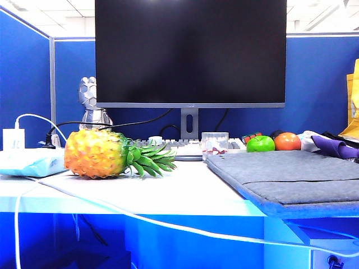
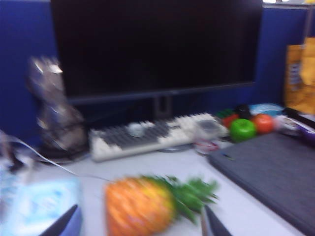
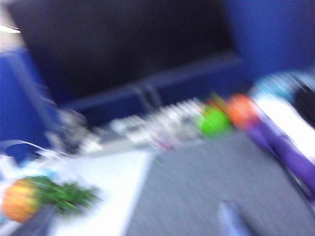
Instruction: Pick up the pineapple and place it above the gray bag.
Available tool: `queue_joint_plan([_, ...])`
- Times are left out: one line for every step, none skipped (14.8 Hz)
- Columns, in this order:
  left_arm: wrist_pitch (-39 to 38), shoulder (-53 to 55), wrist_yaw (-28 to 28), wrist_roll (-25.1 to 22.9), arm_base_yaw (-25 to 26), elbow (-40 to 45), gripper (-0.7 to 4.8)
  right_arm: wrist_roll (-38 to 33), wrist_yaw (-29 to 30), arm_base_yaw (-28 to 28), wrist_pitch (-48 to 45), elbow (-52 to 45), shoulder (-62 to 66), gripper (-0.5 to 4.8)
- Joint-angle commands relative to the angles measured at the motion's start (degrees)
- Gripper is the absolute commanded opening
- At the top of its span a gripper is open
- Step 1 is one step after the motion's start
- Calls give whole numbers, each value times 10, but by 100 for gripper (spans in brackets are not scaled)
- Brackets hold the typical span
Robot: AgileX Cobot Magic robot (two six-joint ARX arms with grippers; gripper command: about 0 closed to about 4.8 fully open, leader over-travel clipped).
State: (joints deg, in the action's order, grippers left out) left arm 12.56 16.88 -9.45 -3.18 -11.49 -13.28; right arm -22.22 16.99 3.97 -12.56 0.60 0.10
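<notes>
Left wrist view: pineapple [image 2: 140, 206] is seen on its side on the desk, left of the gray bag [image 2: 270, 177], between the spread, empty left gripper [image 2: 140, 227] fingertips; right gripper [image 3: 133, 221] is also spread, empty, above the bag; rolling is risked if nudged.

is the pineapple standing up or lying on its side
On its side: the pineapple lies on the white desk, leaf crown pointing sideways toward the gray bag.

1. Exterior view sharp, bright; overhead ceiling lights blown out; strong blue cast on the white desk [image 1: 185, 190].
2. Left wrist view moderately motion-blurred; dim.
3. Right wrist view heavily smeared; outlines indistinct.
</notes>
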Motion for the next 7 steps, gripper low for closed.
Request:
queue_joint_plan([-43, 125, 2, -24, 0, -134, 471, -3, 35, 0, -28, -1, 0, 479])
queue_joint_plan([-123, 246, -23, -45, 0, -263, 479, -15, 46, 0, -28, 6, 0, 479])
queue_joint_plan([-199, 316, -44, -69, 0, -348, 479, -14, 42, 0, -29, 15, 0, 479])
queue_joint_plan([-269, 379, -59, -114, 0, -431, 479, -13, 41, 1, -30, 27, 0, 479])
queue_joint_plan([-330, 434, -73, -161, 0, -509, 479, -10, 36, 1, -30, 44, 1, 479])
queue_joint_plan([-383, 483, -78, -205, 0, -582, 479, -6, 36, 1, -30, 61, 7, 479])
queue_joint_plan([-422, 517, -77, -250, 0, -635, 479, 1, 35, 1, -30, 80, 27, 479])
